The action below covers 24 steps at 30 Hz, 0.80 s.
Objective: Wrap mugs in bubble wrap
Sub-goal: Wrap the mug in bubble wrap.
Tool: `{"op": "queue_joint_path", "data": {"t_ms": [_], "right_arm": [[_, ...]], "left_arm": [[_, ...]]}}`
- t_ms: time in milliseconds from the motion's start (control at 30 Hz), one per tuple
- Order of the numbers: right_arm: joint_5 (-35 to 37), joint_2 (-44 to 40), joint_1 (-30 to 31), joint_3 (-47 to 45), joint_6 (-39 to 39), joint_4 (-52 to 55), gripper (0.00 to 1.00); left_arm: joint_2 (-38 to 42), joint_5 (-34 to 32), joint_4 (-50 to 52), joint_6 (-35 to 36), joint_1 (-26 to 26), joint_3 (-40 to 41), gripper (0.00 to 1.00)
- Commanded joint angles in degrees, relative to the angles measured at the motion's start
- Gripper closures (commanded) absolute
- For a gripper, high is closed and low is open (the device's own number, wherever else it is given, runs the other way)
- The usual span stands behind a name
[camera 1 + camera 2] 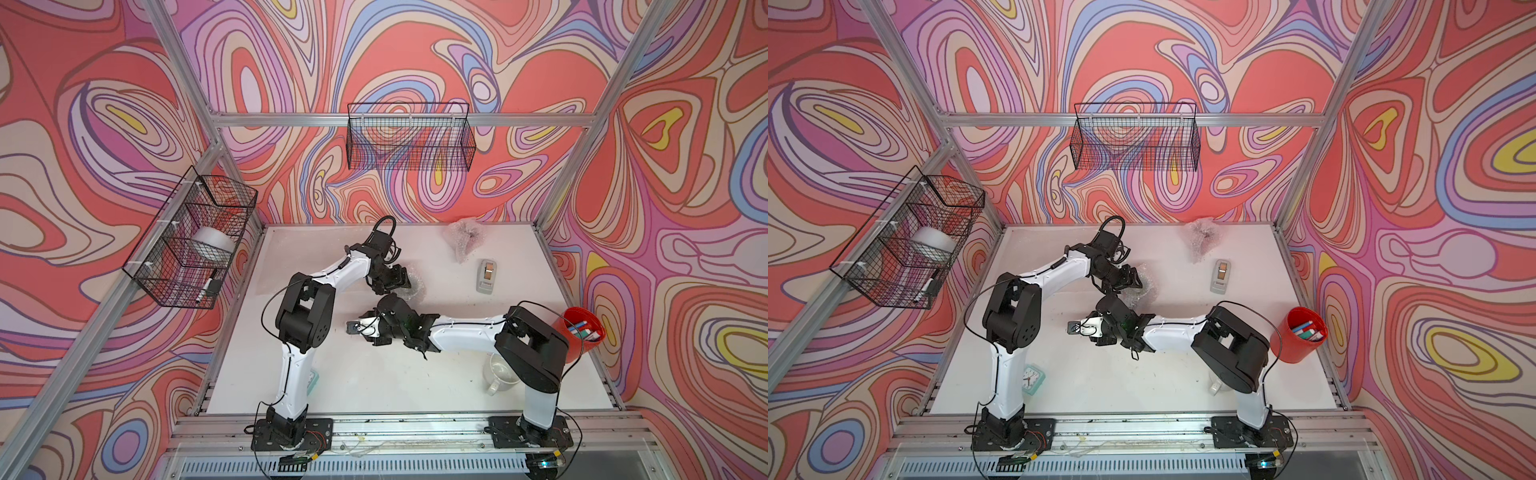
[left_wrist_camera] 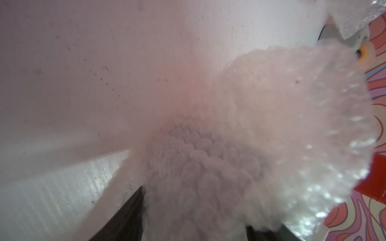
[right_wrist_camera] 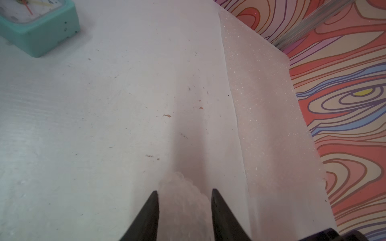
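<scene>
Both claws meet at the middle of the tabletop [image 1: 374,386] on one crumpled bubble-wrap bundle [image 1: 412,286]. The left claw [image 2: 196,208] is spread wide, and the bundle fills the gap between its fingers and presses against both. A lavender tint shows dimly through the bubbles, but no mug can be made out inside. The right claw [image 3: 184,191] is set narrower and has a fold of the bundle between its two dark fingers [image 3: 146,215].

A second wrapped parcel [image 1: 463,241], reddish inside, lies near the back wall, well apart from both arms. The white mug [image 1: 496,368] stands upright and unwrapped near the front right, partly hidden by the right arm. A flat bubble-wrap sheet [image 3: 271,125] lies along the back left edge. A tape dispenser [image 1: 486,276], a red cup of markers [image 1: 579,332] and a teal clock [image 1: 1034,376] also sit on the tabletop.
</scene>
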State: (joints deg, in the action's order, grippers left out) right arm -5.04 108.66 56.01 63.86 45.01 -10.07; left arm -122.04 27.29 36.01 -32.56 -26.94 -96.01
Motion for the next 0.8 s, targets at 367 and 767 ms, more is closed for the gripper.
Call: {"op": "queue_joint_path", "data": {"t_ms": [367,767], "right_arm": [[0.9,3.9,0.2,8.9,8.3,13.3,0.57],[0.2,0.4,0.0,7.9,3.6,13.8,1.0]], "left_arm": [[-1.4,1.0,1.4,0.5,0.1,-0.6,0.27],[-1.3,0.9,1.0,0.3,0.6,0.1,0.28]]}}
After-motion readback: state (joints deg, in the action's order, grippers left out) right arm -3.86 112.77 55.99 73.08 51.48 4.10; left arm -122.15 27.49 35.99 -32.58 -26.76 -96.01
